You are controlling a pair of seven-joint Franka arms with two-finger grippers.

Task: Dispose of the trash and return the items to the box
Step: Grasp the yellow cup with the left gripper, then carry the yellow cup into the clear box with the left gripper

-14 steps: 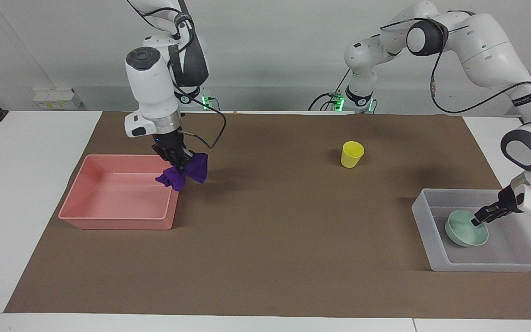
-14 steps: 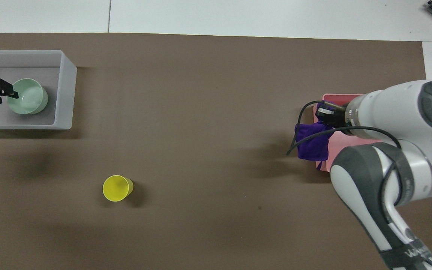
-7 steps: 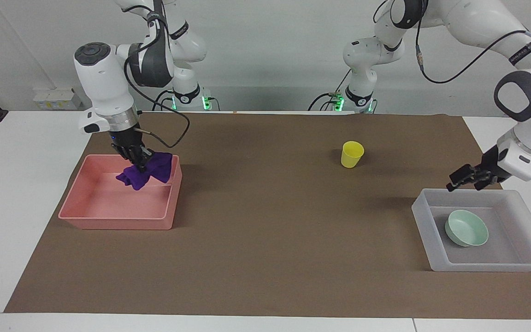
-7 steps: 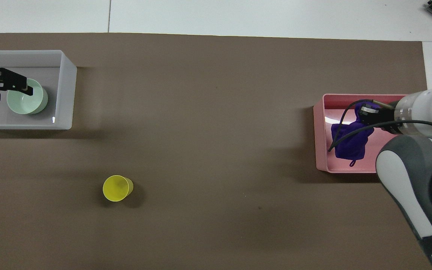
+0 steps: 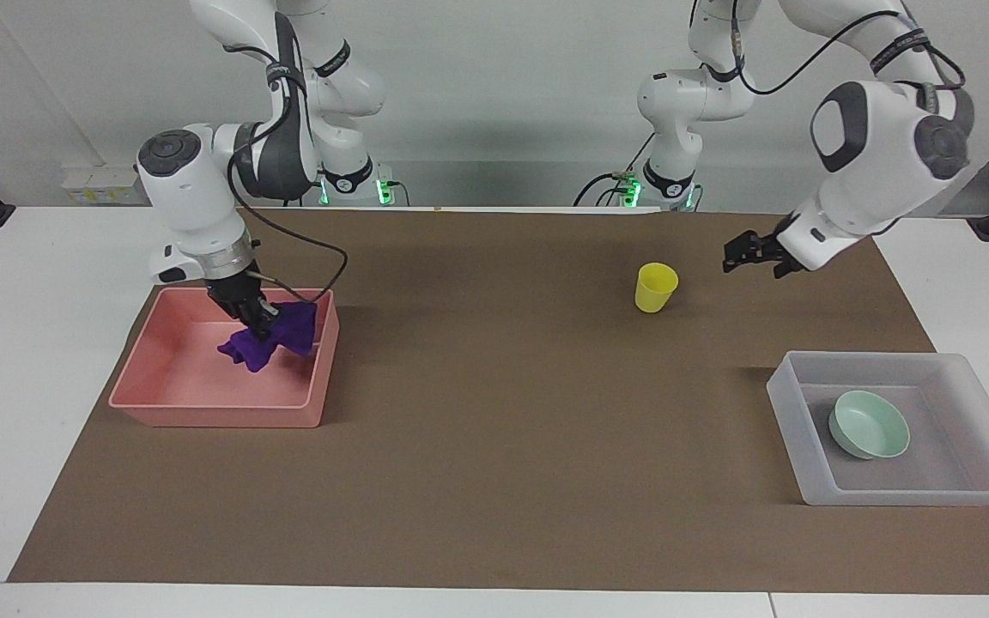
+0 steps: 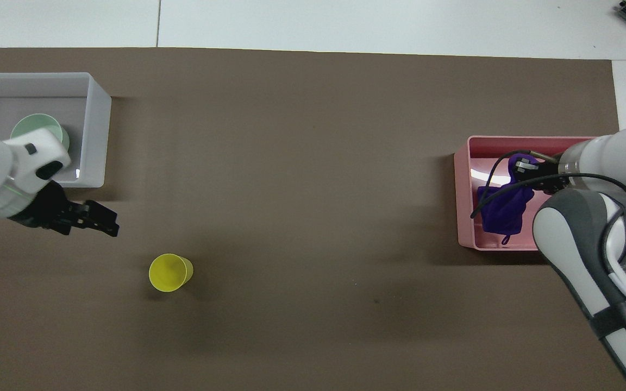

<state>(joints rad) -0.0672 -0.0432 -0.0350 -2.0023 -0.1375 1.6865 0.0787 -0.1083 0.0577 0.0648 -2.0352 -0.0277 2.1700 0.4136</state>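
Note:
My right gripper (image 5: 256, 324) is shut on the purple cloth (image 5: 270, 341) and holds it low inside the pink tray (image 5: 203, 414). The cloth hangs bunched from the fingers in the overhead view (image 6: 500, 209). The mint-green bowl (image 5: 870, 424) lies in the translucent box (image 5: 889, 496) at the left arm's end. My left gripper (image 5: 737, 256) is open and empty, in the air over the mat beside the yellow cup (image 5: 656, 287). The cup stands upright. In the overhead view the left gripper (image 6: 107, 220) is between the box (image 6: 98, 136) and the cup (image 6: 169, 272).
A brown mat (image 5: 494, 429) covers most of the white table. The pink tray (image 6: 462, 201) sits at the right arm's end. The left arm partly covers the bowl (image 6: 33, 124) in the overhead view.
My left gripper let go of the bowl in the box, rose and moved toward the yellow cup. My right gripper carried the cloth from the tray's edge to over its inside and lowered it.

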